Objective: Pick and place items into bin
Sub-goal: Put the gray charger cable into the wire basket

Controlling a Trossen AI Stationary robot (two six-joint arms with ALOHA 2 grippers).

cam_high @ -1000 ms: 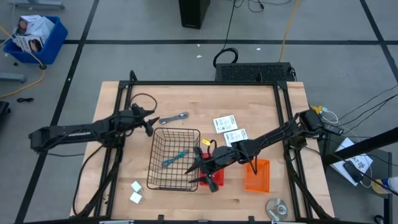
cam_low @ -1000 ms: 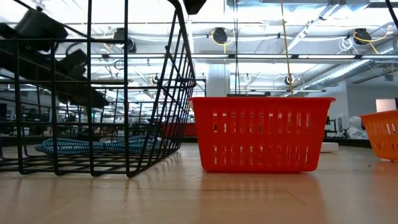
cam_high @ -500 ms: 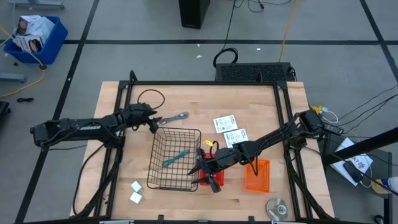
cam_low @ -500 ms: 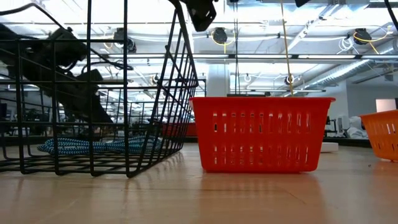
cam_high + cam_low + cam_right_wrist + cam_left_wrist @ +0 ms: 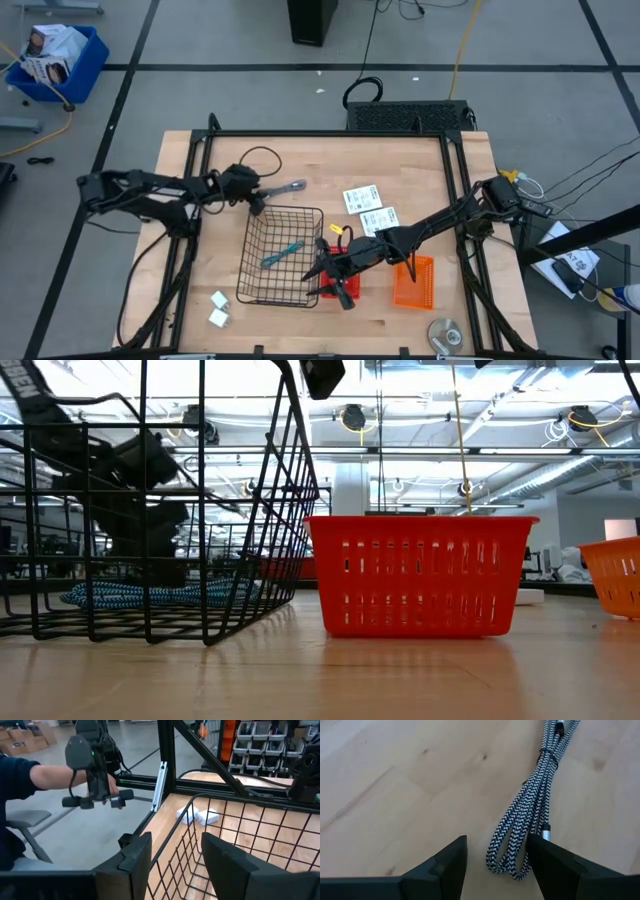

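- High view: the left hand (image 5: 256,197) sits low over the desk (image 5: 420,160), just beyond the far rim of the wire basket (image 5: 243,262), at the near end of a braided cable (image 5: 285,188).
- In the left wrist view the left hand (image 5: 496,847) is about half open and holds nothing. The looped end of the braided cable (image 5: 530,815) lies on the desk between its fingers (image 5: 447,862).
- The bundle's long axis runs straight away from that hand. Its folded loops point at the hand, and the tied waist and plug end point away, toward the far right of the desk.
- Risk: a grip on the very end of the loops may catch only some strands. The rest could then slide out, or the bundle could hang long and swing.
- Risk: a long dangling tail may snag on the basket's rim during the carry, or drape over the rim and not drop in beside the teal cable (image 5: 282,254) already inside.
- The right hand (image 5: 325,270) hovers at the basket's right edge, open and empty in its own view (image 5: 175,845). It is close enough to crowd the left arm's path.
- Two white blocks (image 5: 218,308) and the printed cards (image 5: 368,208) lie on the desk outside the basket.
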